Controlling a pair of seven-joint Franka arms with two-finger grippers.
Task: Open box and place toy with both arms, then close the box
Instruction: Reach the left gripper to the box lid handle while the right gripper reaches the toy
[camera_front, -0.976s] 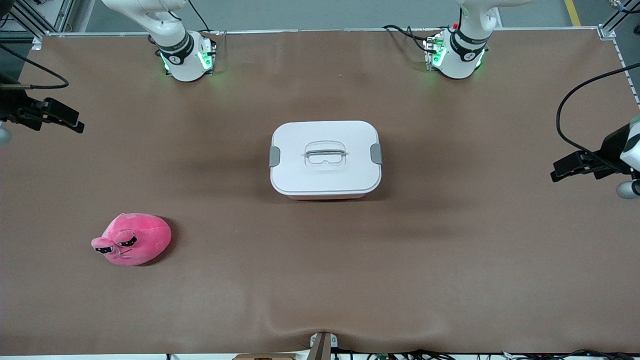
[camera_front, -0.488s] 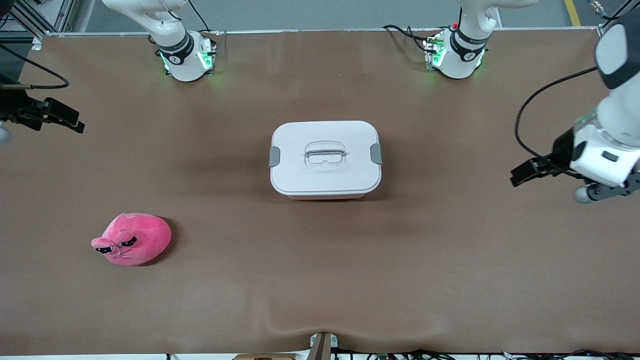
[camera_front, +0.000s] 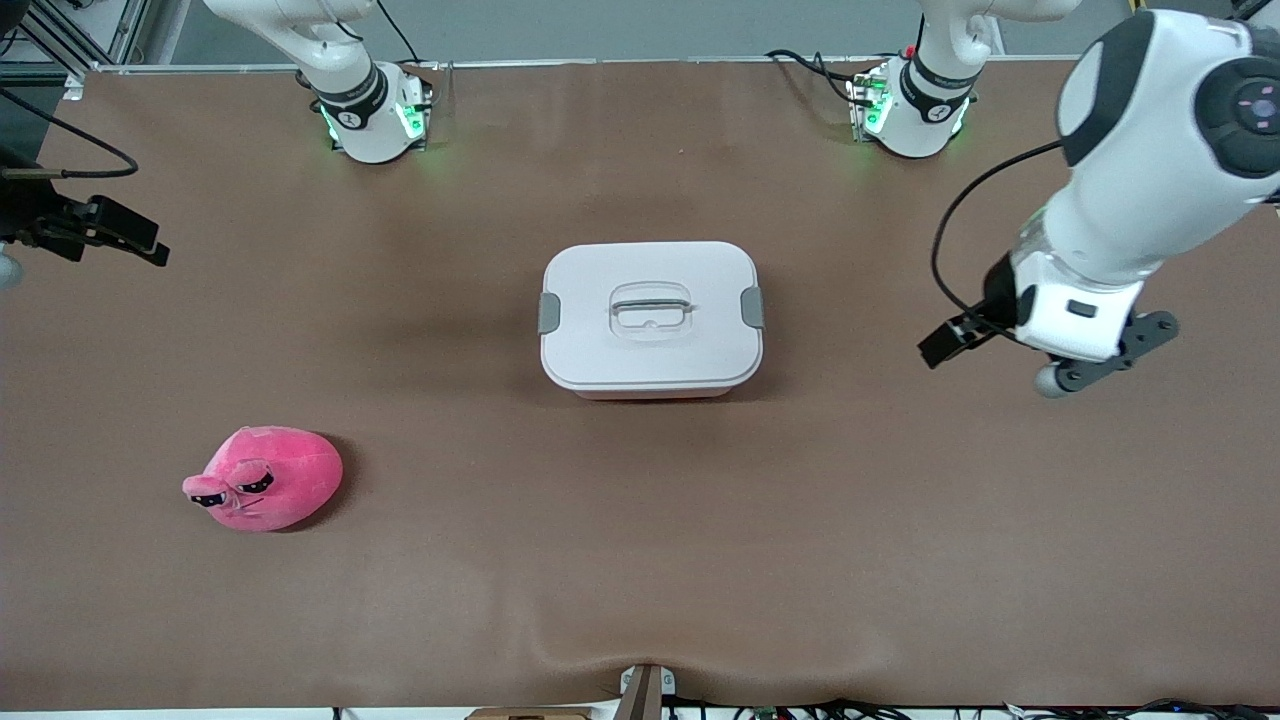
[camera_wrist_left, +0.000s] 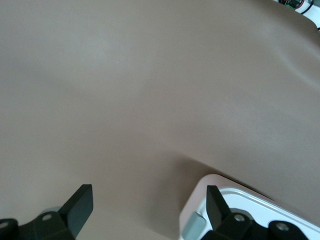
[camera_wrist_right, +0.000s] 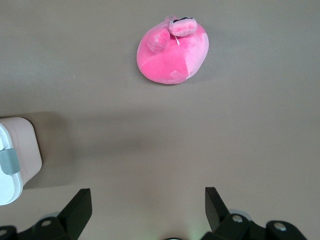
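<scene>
Front view tells me the left gripper (camera_front: 945, 342) has swung in toward the box (camera_front: 651, 317) since a second ago, fingers apart over bare table (camera_front: 640, 560); the right gripper (camera_front: 125, 238) waits, spread wide and empty. I see the box mid-table, white lid clipped on, with the pink toy (camera_front: 265, 491) nearer the camera toward the right arm's end.

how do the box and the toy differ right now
The box is a hard white-lidded container with grey side clips; the toy is a soft hot-pink plush with droopy eyes. The box is clearly larger. The toy lies nearer the front camera, toward the right arm's end; the box sits mid-table. Both rest on the table, untouched.
</scene>
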